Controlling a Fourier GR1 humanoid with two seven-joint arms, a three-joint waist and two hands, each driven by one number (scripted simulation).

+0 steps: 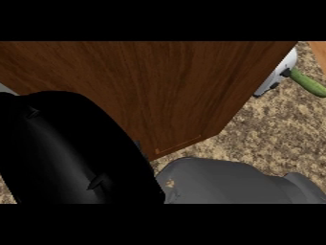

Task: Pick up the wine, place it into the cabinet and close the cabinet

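Black hand (pixel 66 153), smooth grey forearm (pixel 229 184)

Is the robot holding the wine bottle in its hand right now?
I cannot tell. A big black hand fills the lower left in front of the brown cabinet, and no bottle shows. Its fingers are not clear.

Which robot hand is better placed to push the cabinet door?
Right, likely: its forearm runs in from the lower right to the robot hand, which sits in front of the door. No left arm shows.

The cabinet (pixel 144 91) fills the middle; behind its right edge, a bottle (pixel 309 82) lies on the counter (pixel 285 129).
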